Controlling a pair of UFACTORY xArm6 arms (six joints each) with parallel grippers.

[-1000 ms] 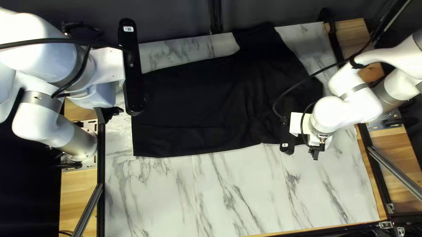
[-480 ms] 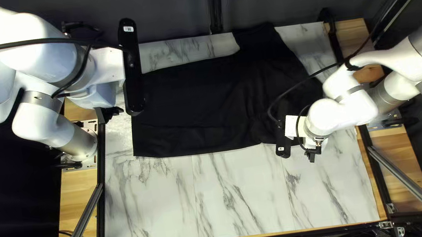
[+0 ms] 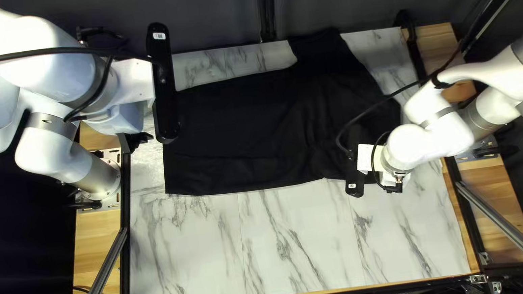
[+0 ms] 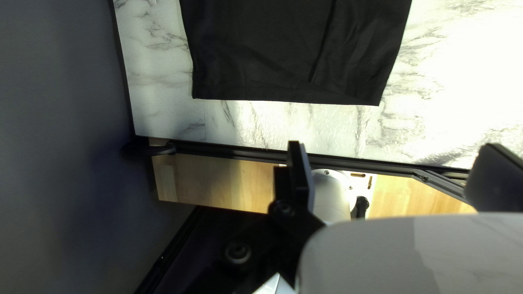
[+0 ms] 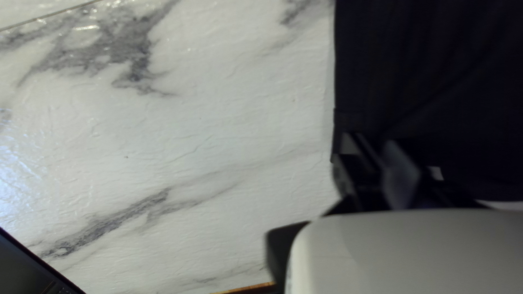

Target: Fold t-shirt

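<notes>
The black t-shirt (image 3: 239,136) lies spread on the table, its hem toward my left arm and one sleeve (image 3: 322,46) stretched toward the far edge. My left gripper (image 3: 128,118) is held up beyond the hem. In the left wrist view the t-shirt (image 4: 289,54) lies ahead of the left gripper (image 4: 395,169), which stands open with no cloth between its fingers. Over the t-shirt's near right part is my right gripper (image 3: 365,158). In the right wrist view the right gripper (image 5: 384,155) overlaps the dark t-shirt (image 5: 430,71) near a cloth corner; its hold is unclear.
Marble-patterned tabletop (image 3: 289,245) shows along the near side. A black rail (image 4: 234,152) and wooden strip (image 4: 212,179) border it by my left arm's base. My right arm's cable (image 3: 371,104) hangs over the t-shirt.
My right gripper has shifted slightly left and toward the near edge, then a little back to the right. The left arm and the t-shirt's visible part look unmoved.
</notes>
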